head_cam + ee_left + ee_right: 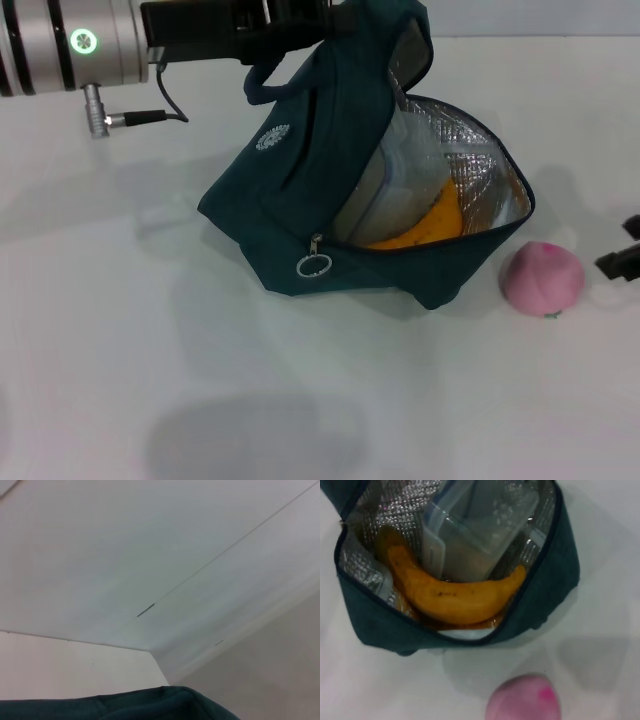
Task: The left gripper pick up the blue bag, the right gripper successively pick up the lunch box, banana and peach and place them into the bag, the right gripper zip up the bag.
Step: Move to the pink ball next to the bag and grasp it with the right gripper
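My left gripper [300, 28] is at the top of the head view, shut on the upper edge of the blue bag [320, 190] and holding that edge up, the bag resting on the table, mouth open to the right. Inside against the silver lining, the clear lunch box [395, 180] stands on edge with the banana [430, 228] below it. The right wrist view shows the same lunch box [480, 535], banana [460, 597] and bag [375, 625]. The pink peach [542, 278] lies on the table just right of the bag's mouth, and its top shows in the right wrist view [522, 700]. My right gripper [626, 245] is open at the right edge, beside the peach and holding nothing.
The zipper's ring pull [313, 265] hangs at the bag's front corner. The left arm's cable plug [100, 120] dangles above the white table [150, 350]. A strip of bag fabric [150, 705] under a pale wall is all the left wrist view shows.
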